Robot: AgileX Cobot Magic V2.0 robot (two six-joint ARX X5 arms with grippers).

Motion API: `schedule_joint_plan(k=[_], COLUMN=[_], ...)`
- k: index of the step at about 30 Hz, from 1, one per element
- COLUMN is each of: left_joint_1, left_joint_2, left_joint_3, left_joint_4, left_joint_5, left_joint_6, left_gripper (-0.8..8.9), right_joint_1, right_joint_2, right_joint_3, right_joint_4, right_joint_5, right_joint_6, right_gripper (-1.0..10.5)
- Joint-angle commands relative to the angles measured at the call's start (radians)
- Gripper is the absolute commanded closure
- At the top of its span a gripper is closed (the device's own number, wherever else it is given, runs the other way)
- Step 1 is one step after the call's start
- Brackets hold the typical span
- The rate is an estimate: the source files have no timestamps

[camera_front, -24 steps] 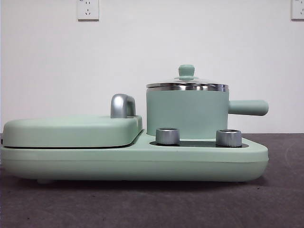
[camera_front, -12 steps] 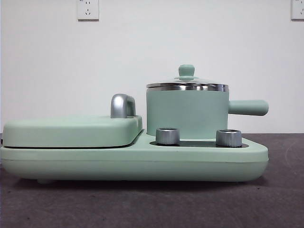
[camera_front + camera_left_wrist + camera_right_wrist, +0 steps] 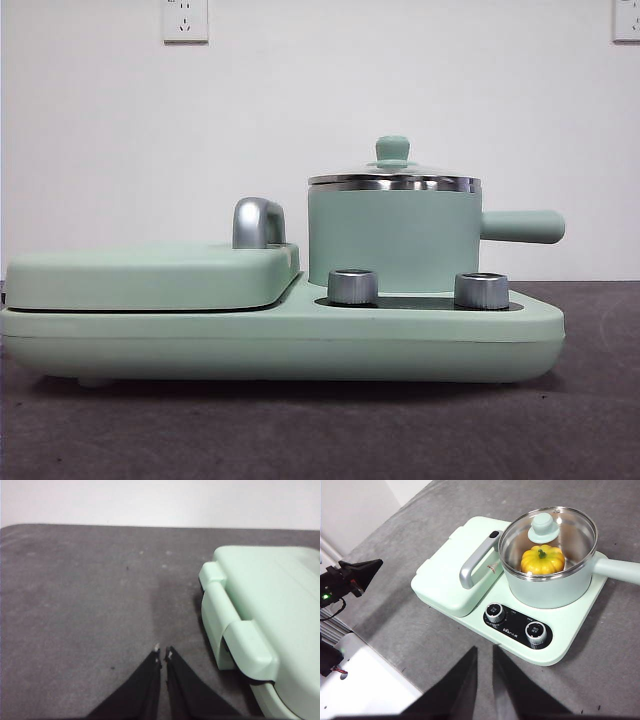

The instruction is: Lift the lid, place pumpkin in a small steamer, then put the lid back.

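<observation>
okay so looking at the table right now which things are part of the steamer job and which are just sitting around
Part of the job:
lid, on the pot
pumpkin, inside, under the glass lid
small steamer
left claw and right claw, both away from the pot

Just sitting around:
flat cover with its chrome handle
two knobs
wall sockets

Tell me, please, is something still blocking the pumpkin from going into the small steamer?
Nothing does: the pumpkin already sits inside the small steamer, seen through the glass of the lid, which rests on the rim. Both grippers are away from it.
</observation>
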Motion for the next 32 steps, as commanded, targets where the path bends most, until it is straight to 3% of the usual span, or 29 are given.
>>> schedule_joint_plan(k=[1,22,27,32], left_joint_1=[0.003,0.002,0.002,0.002], left_joint_2=[-0.002,-0.002,-0.002,-0.002], left_joint_3=[-0.019,-0.041,-0.041,-0.041], left_joint_4=[0.007,0.06,0.06,0.059], left_joint_5=[0.001,0.001,0.001,0.001], left_joint_6=[0.011,0.01,0.01,0.01], left_gripper=[7.93,7.93,7.93,7.93], right_joint_1=[0.005,0.005,-0.116,-0.312], right_joint_2=[0.003,0.003,-0.033,-0.176], right_joint_3=[0.011,0.01,-0.05,-0.304], right_joint_4=[0.01,0.011,0.092,0.398], right_joint_5=[0.0,0.001,-0.019,-0.01], right_joint_6=[0.004,0.004,0.004,0.003], right_gripper=[9.0,9.0,9.0,9.0])
